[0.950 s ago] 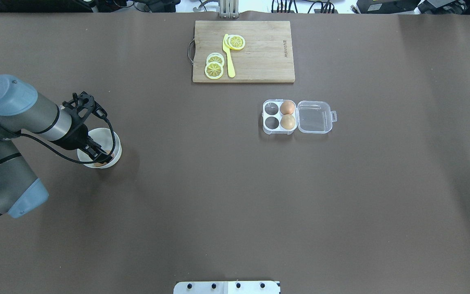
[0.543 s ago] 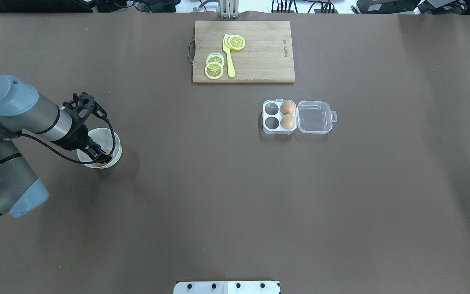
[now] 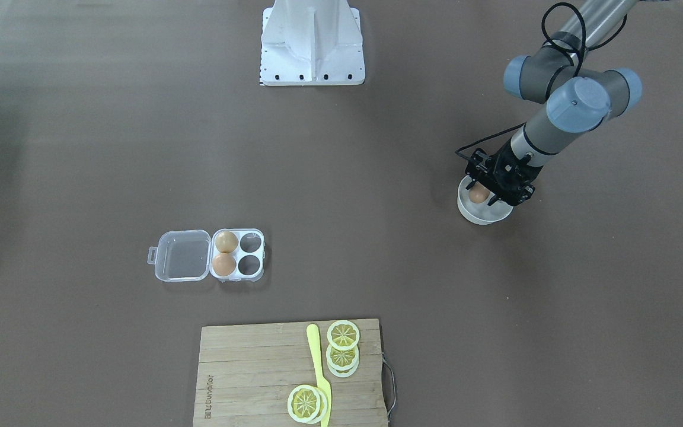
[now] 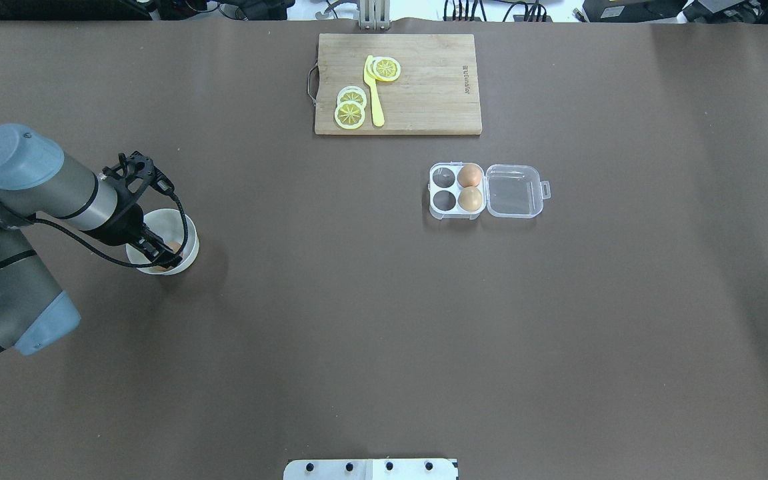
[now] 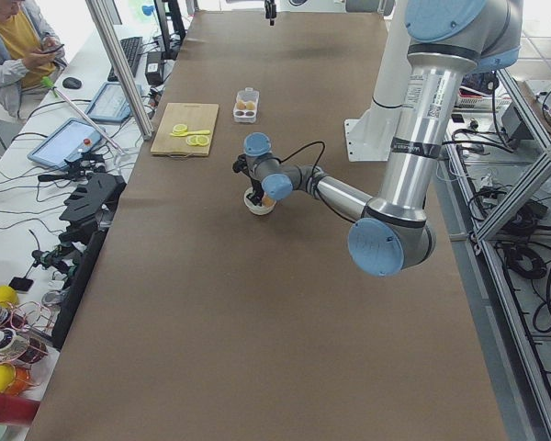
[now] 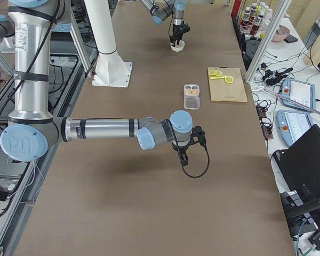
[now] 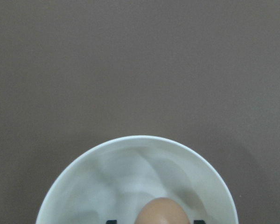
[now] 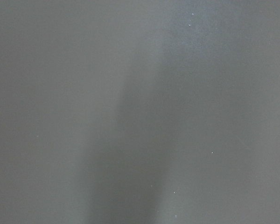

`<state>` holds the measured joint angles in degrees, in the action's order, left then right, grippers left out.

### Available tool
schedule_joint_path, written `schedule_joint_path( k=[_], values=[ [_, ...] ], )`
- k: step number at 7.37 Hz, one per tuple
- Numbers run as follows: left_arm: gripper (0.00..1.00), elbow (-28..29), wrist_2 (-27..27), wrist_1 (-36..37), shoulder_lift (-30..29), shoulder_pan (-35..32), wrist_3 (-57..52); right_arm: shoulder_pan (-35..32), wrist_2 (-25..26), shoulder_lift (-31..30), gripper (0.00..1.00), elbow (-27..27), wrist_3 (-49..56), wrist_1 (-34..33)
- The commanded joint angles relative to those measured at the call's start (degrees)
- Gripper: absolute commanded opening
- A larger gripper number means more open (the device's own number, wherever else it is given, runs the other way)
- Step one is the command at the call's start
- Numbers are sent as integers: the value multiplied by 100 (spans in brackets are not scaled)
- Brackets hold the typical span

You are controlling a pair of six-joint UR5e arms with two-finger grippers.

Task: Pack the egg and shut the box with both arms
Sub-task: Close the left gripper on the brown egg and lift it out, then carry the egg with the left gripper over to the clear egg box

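The egg [image 7: 162, 212], small and orange-brown, lies in a round white bowl [image 7: 130, 163] at the table's left [image 4: 187, 230]. My left gripper [image 4: 164, 257] reaches down into the bowl, open, with one fingertip on each side of the egg [image 3: 478, 193]. The clear box [image 4: 432, 200] stands mid-table with its lid [image 4: 514, 191] laid open to the right. It holds an orange-brown egg [image 4: 469, 176] and a paler tan egg [image 4: 470, 199]; its two left cells are empty. My right gripper [image 6: 182, 158] hovers low over bare table, seen only in the exterior right view; it is wide open.
A wooden cutting board [image 4: 424, 87] with lemon slices [image 4: 351, 110] and a yellow knife [image 4: 374, 93] lies at the far edge behind the box. The white robot base [image 3: 312, 41] stands at the near edge. The right wrist view shows only brown table.
The left arm has shifted very slightly; its gripper stays in the bowl around the egg. Box and eggs have not moved.
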<state>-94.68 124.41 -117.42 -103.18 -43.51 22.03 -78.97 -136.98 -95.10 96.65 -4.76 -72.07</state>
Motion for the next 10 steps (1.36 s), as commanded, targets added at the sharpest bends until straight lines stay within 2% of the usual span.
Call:
schedule_joint_path(
  k=[1,2,6,9,10],
  values=[
    [11,-33,-22,9,17,0,204,-4,-39,0,99,-5,-16,0],
    [0,-42,-31,9,44,0,553,-4,-48,0,99,3,-16,0],
    [0,-577,4,-26,-122,-79,803,5,-48,26,99,12,-25,0],
    [0,-500,-31,-675,-1025,-35,1539,22,-48,88,99,100,-121,0],
    [0,-351,-40,-946,-1385,-26,1941,101,-48,201,99,161,-496,0]
  ],
)
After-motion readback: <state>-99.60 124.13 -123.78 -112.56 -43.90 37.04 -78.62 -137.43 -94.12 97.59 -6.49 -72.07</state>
